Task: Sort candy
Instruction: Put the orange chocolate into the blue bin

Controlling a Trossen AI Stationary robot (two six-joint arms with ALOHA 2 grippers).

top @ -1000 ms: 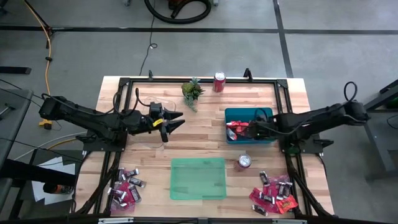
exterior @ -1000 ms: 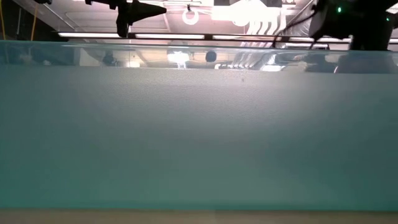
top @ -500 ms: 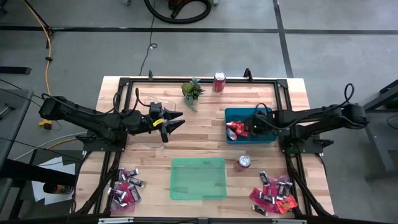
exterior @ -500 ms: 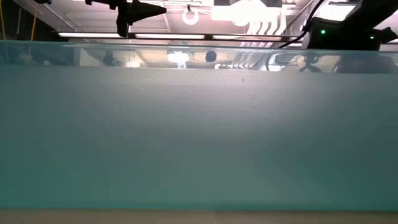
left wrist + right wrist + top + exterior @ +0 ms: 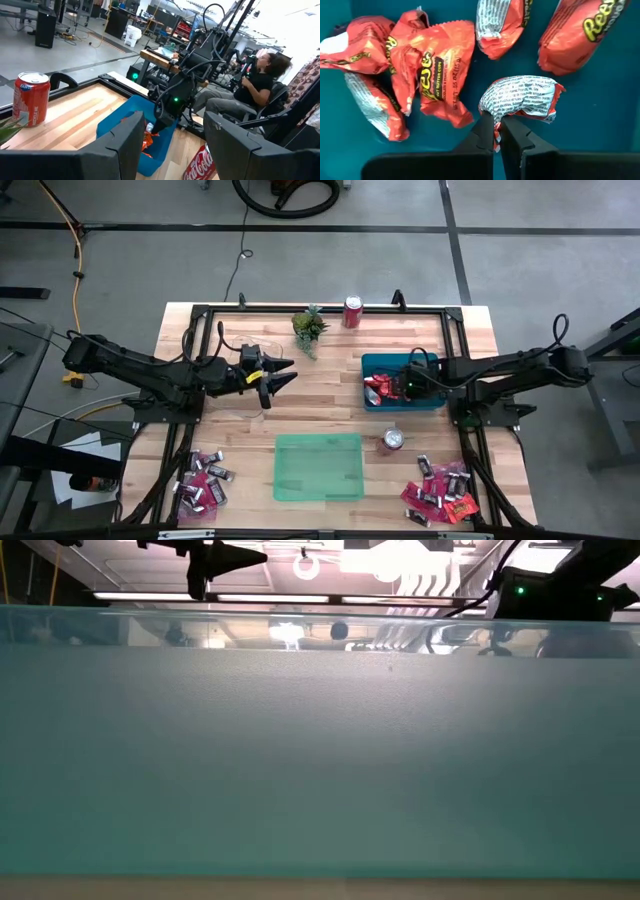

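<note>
My right gripper (image 5: pixel 497 135) reaches down into the blue tray (image 5: pixel 372 361) at the right, shut on one red-orange packet (image 5: pixel 522 97). This packet lies among several others (image 5: pixel 432 70) on the tray floor. My left gripper (image 5: pixel 285 373) hovers open and level over the table's left middle, touching nothing. More candy lies in two piles at the near edge, one on the left (image 5: pixel 202 485) and one on the right (image 5: pixel 442 492). My right gripper pinches the packet's crimped end (image 5: pixel 496 127) between its two fingertips. The fingers come from above, pointing steeply down. The packet lies with its printed white side up; I cannot tell whether it rests on the tray floor or is just off it.
An empty green tray (image 5: pixel 318 466) sits at the near middle. One red soda can (image 5: pixel 393 440) stands right of it, and another (image 5: pixel 352 310) at the far edge beside a small green plant (image 5: pixel 309 326). A black frame (image 5: pixel 300 308) rims the table. A person (image 5: pixel 250 80) sits beyond the table.
My right gripper has swung a little toward the table's far edge and sunk lower into the blue tray, and is still moving slowly.
</note>
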